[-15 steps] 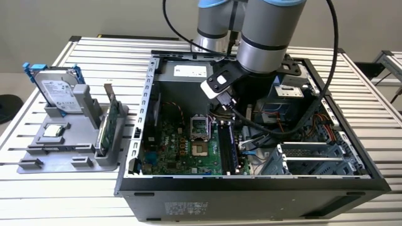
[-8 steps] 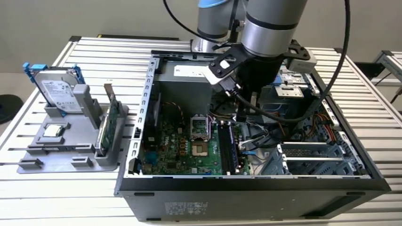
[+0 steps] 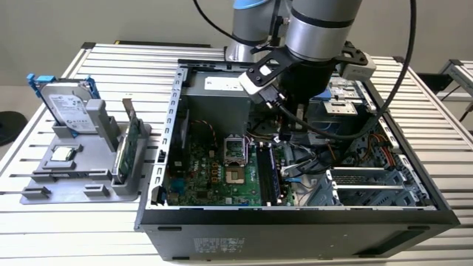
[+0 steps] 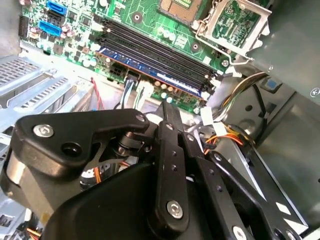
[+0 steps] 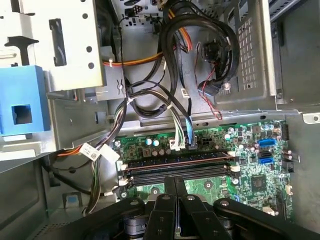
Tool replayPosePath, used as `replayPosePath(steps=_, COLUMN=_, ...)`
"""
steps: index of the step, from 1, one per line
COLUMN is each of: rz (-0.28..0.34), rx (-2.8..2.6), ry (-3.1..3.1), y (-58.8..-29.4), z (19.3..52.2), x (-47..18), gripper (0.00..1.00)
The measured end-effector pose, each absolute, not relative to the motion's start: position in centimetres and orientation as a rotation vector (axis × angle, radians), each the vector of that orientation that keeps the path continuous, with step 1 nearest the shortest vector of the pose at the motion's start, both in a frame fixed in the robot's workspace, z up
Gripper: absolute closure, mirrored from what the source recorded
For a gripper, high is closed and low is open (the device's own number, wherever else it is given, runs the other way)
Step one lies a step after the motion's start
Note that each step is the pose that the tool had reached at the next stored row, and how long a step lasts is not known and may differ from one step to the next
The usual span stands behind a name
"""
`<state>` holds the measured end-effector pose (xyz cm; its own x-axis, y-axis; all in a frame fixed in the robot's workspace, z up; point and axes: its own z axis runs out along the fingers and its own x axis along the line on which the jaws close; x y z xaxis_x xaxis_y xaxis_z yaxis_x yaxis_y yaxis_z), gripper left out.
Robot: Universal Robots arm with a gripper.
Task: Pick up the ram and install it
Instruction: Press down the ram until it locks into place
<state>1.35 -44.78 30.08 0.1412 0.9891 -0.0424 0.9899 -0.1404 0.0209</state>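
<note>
— What's on the slatted metal table (image 3: 74, 216)?
— From the exterior view's left: a grey holder tray (image 3: 81, 166) with a hard drive (image 3: 70, 108) and a green card (image 3: 127, 149), then the open computer case (image 3: 296, 221).
— And the ram?
— The ram (image 4: 150, 67) sits in a motherboard slot (image 5: 175, 170).
— The gripper?
— The gripper (image 4: 170, 112) hangs above it, fingers (image 5: 170, 187) together, holding nothing.

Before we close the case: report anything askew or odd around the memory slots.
Nothing looks wrong with the ram: it lies level along its slot, beside empty black slots. The one oddity is the CPU socket's cover, hinged open with nothing mounted there. The gripper hovers near the slots.
</note>
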Motion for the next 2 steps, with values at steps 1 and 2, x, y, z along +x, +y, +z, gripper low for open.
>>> replayPosePath(steps=1, rz=-0.029, rx=2.34, ry=2.03, y=-44.78, z=30.1, x=1.35, gripper=1.0)
replayPosePath(steps=2, rz=-0.029, rx=2.34, ry=2.03, y=-44.78, z=30.12, x=1.35, gripper=1.0)
